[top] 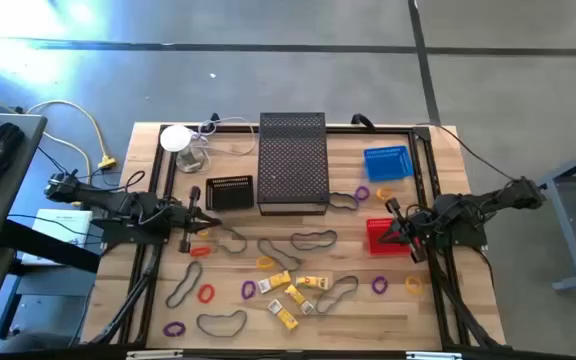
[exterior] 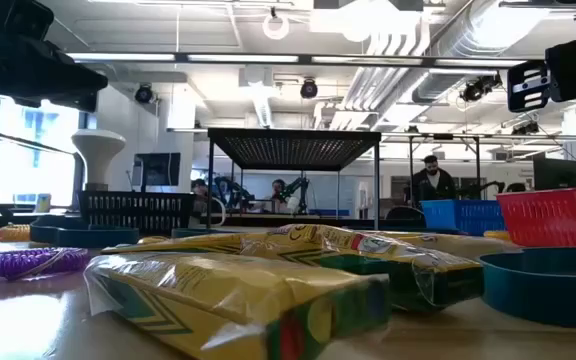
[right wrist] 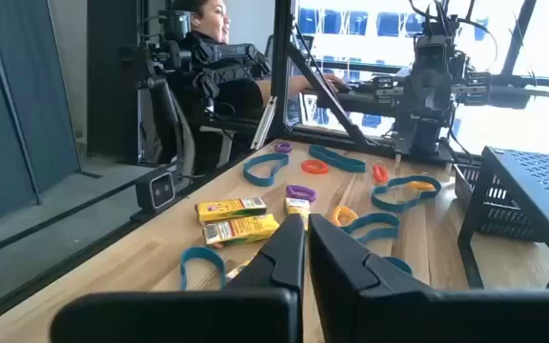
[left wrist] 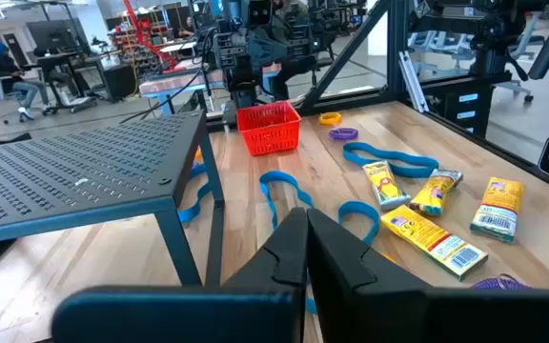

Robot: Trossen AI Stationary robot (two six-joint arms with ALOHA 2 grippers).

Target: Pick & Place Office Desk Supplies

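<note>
The office desk supplies lie loose on the wooden table. Yellow packets point(top: 290, 290) cluster near the front middle, and large dark band loops point(top: 313, 240) lie flat around them. Small purple point(top: 249, 290), red point(top: 206, 294) and orange point(top: 267, 262) loops are scattered between these. My left gripper point(top: 211, 222) hovers shut at mid-left, its fingers point(left wrist: 294, 243) pointing toward the table's right. My right gripper point(top: 385, 234) hovers shut at mid-right beside a red basket point(top: 388, 238), its fingers point(right wrist: 289, 250) pointing toward the table's left. Neither holds anything.
A black mesh stand point(top: 292, 160) occupies the far middle. A small black basket point(top: 230, 192) sits to its left and a blue basket point(top: 386, 163) at the far right. A white lamp-like object point(top: 178, 140) stands at the far left. People sit in the room beyond point(right wrist: 203, 29).
</note>
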